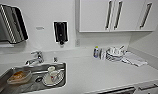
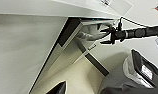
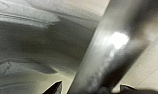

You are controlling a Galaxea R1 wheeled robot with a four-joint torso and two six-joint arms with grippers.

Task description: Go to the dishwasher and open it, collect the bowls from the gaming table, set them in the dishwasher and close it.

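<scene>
Slim black arm (image 2: 142, 32) with a black pronged gripper (image 2: 105, 36).

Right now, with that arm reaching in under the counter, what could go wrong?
The right gripper sits at the top edge of the dishwasher door, which is only tilted ajar; it might slip off, letting the door snap back or drop. The arm runs close under the countertop edge and could scrape it. Any jolt might rattle the stacked dishes on the counter above.
</scene>
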